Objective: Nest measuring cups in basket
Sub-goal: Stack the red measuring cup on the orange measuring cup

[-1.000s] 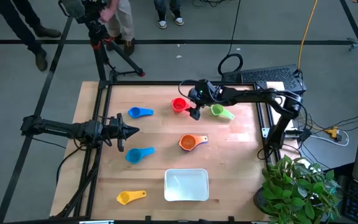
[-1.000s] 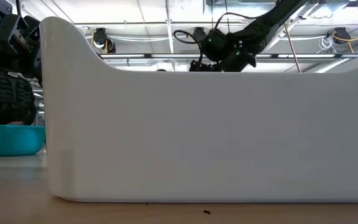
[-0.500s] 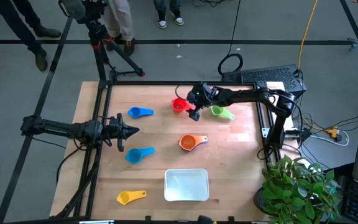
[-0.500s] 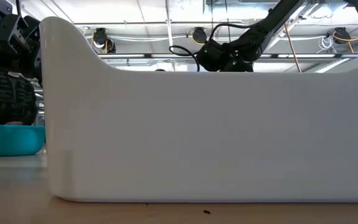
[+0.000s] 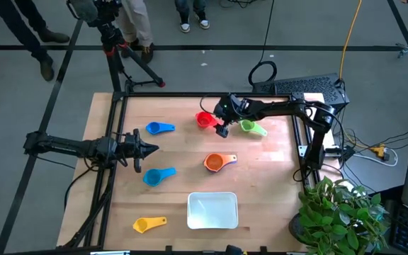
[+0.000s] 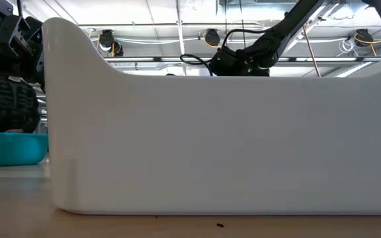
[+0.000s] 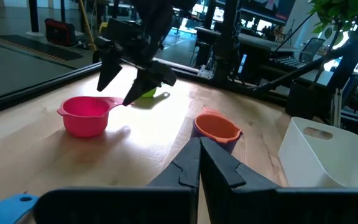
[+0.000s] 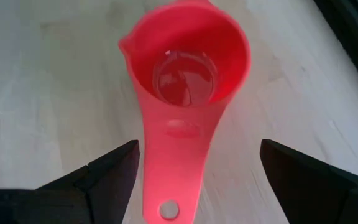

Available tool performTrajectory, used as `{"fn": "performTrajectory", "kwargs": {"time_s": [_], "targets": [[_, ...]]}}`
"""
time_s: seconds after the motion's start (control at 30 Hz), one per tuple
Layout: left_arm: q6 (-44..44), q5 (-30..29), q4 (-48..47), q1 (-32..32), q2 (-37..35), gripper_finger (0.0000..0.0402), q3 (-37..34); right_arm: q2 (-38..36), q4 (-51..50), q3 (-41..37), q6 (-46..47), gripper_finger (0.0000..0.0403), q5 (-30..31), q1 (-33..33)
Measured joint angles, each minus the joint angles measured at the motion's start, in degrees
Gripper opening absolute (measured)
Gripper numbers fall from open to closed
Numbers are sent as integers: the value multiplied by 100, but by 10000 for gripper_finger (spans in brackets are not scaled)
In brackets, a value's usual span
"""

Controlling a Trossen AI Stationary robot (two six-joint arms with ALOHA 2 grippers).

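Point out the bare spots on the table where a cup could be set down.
Bare wood lies between the basket and yellow cup, and between the orange cup and light blue cup. Crowded at the far edge: right gripper open over the red cup, beside the green cup.

Robotics lab / workshop: wooden table [image 5: 183,152] in a black metal frame on grey concrete floor, w/ two dark arms mounted at its sides. Beyond the table's far edge, a camera tripod [image 5: 122,49] and people's legs [image 5: 27,35]; cables [image 5: 264,71] trail nearby. A potted plant [image 5: 338,212] sits at the table's near right corner, and behind the table the room has ceiling strip lights [image 6: 157,16].
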Motion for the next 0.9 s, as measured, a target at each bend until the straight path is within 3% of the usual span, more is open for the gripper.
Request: {"fn": "performTrajectory", "kwargs": {"time_s": [0.4,0.9], "targets": [[-9,0,0,-1,2,12,-1,330,66,0,54,311,18,2],[-33,0,0,-2,2,12,-2,278,109,2,24,158,-12,2]]}}
